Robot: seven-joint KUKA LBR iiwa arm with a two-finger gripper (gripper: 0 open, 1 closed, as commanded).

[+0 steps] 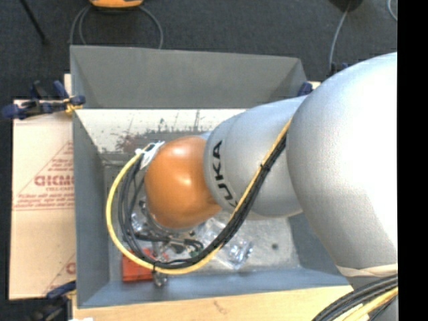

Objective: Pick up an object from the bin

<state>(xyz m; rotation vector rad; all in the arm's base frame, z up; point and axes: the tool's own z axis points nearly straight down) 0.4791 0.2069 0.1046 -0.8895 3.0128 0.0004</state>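
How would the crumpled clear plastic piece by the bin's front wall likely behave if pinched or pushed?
The crumpled clear plastic piece looks thin and creased, so it would probably flex and crush rather than stay stiff. Its shiny folds suggest it may slip. Seeming light, it would likely slide, not roll.

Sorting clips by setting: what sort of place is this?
Probably a robotics lab's bin-picking cell: a silver KUKA arm bends into a grey metal bin holding a red-orange block, on dark floor.
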